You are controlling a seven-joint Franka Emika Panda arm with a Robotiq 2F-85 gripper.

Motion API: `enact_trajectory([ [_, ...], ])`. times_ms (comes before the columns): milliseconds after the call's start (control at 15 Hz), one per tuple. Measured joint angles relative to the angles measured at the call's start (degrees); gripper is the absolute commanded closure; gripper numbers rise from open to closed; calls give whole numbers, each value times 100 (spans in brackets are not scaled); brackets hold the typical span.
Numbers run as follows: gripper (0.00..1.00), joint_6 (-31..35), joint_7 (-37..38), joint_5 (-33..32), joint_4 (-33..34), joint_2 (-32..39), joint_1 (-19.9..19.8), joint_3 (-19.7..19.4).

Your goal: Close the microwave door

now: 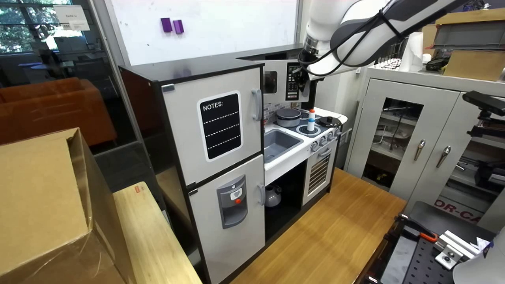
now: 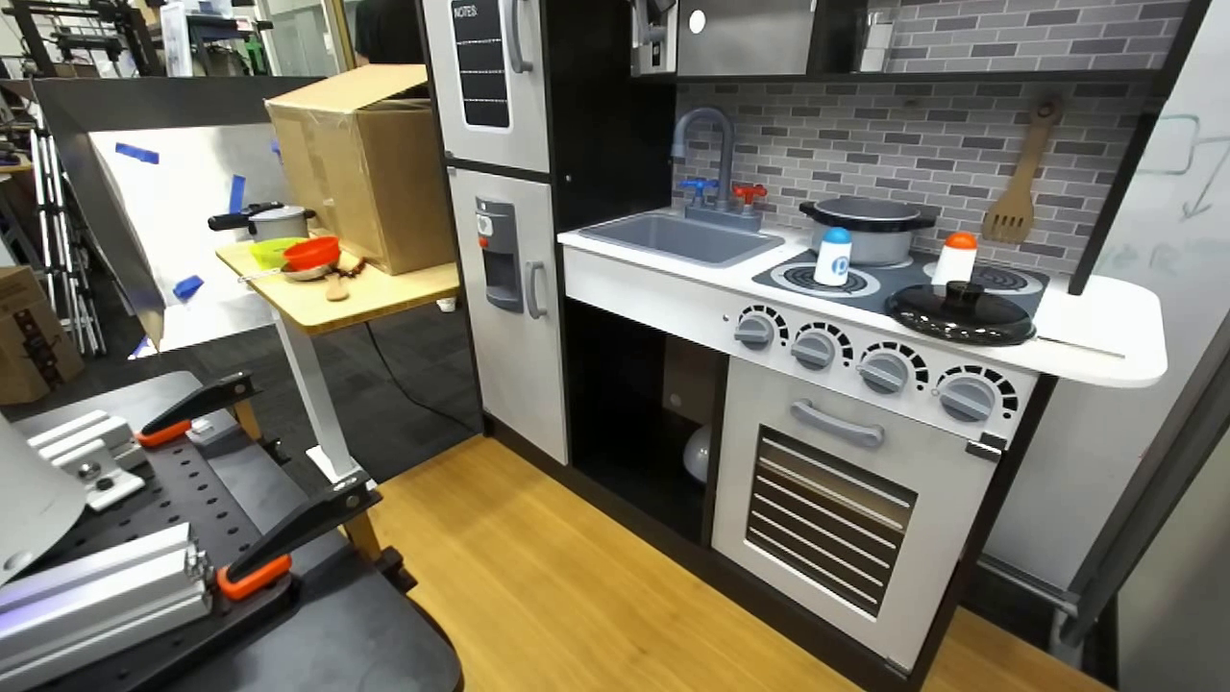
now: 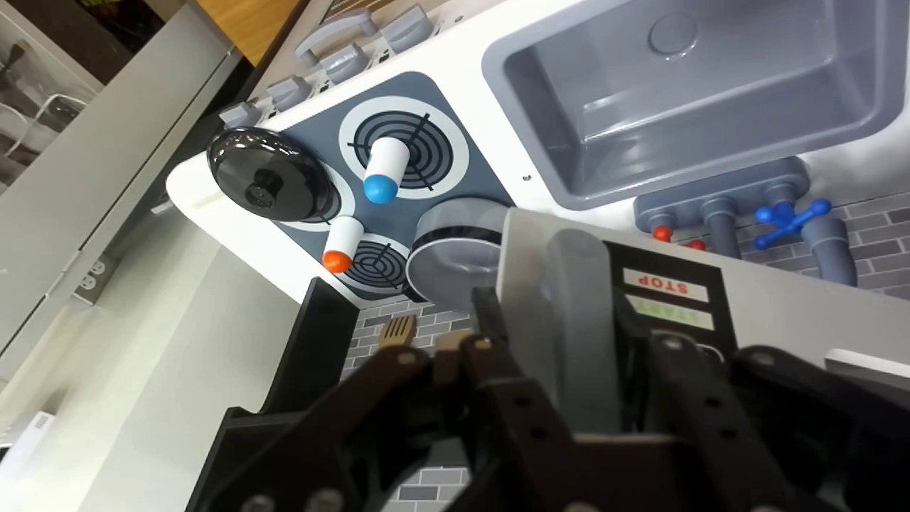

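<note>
The microwave door (image 1: 281,81) stands swung out from the upper unit in an exterior view. It is a light panel with a dark window, a black keypad and a grey handle. In the wrist view the door (image 3: 789,291) shows its keypad side, and its handle (image 3: 583,327) runs between my fingers. My gripper (image 3: 558,313) is around the handle. One finger lies beyond the door's free edge, the other between handle and keypad. I cannot tell whether either finger touches. The gripper (image 1: 303,81) also shows dark at the handle in an exterior view.
Below are a grey sink (image 2: 682,238), a faucet (image 2: 723,163), a grey pot (image 2: 870,231), a black lid (image 2: 961,312) and two shakers on the stove. The white fridge doors (image 1: 213,114) stand beside. A dark side post (image 3: 320,334) and a wooden spatula (image 2: 1020,183) are close by.
</note>
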Motion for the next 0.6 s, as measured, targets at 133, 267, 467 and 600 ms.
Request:
enact_trajectory([
  [133, 25, 0, -3, 0, 2, 8, 10, -5],
  [267, 11, 0, -5, -2, 3, 9, 18, -5],
  [467, 0, 0, -7, -2, 9, 9, 23, -6],
  [600, 0, -2, -10, -2, 10, 9, 24, -6],
])
